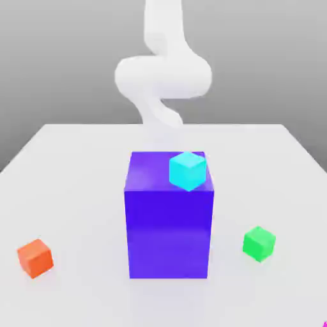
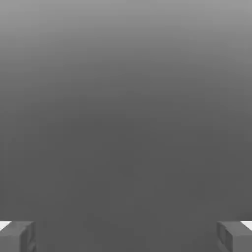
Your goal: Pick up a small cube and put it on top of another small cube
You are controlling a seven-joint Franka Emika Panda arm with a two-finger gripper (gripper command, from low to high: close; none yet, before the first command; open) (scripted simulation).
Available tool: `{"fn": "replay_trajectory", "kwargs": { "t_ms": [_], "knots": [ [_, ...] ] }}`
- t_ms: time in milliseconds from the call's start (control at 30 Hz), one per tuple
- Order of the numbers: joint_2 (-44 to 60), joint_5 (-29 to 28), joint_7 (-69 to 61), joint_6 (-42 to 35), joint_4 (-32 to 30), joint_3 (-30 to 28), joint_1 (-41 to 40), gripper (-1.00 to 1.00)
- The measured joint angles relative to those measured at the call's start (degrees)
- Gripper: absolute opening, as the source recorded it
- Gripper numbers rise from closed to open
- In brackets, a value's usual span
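The arm [image 1: 163, 76] rises behind the table's [image 1: 76, 166] far edge, bent over near the middle of that edge. In the hand view the two fingertips [image 2: 17, 236] sit far apart at opposite sides with nothing between them, so the gripper [image 2: 126, 237] is spread wide and empty, facing plain grey background.

At the table's centre stands a tall purple block [image 1: 168, 217]. A cyan cube [image 1: 187, 170] rests on its top face, toward the front corner on the exterior view's right. An orange cube [image 1: 35, 258] lies near the table's near edge on the exterior view's left, and a green cube [image 1: 259, 243] lies on the other side of the block, a little farther from that edge. All three small cubes are well apart from one another.

A sliver of magenta [image 1: 323, 323] peeks in at the near corner on the exterior view's right; it is probably the pink cube, but too little of it is visible to be sure how it lies.

The task looks barely begun. No cube is gripped, no small cube sits on another small cube, and the hand appears far from all of them. What remains, by this reading, is everything: reaching down to a cube, closing on it, lifting, carrying and setting it on another.
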Motion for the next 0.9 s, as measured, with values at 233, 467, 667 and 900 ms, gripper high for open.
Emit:
{"fn": "replay_trajectory", "kwargs": {
  "t_ms": [233, 467, 667, 900],
  "knots": [
    [14.75, -1.80, 5.40, 2.20, 3.59, 5.70, -0.41, 0.00],
    [29.28, -5.50, 12.10, 4.22, 7.14, 10.86, 0.14, 0.00],
    [41.95, -9.64, 18.46, 5.85, 10.21, 13.46, 3.09, 0.00],
    [56.56, -13.06, 24.90, 7.84, 13.76, 13.90, 7.53, 0.00]
  ]
}}
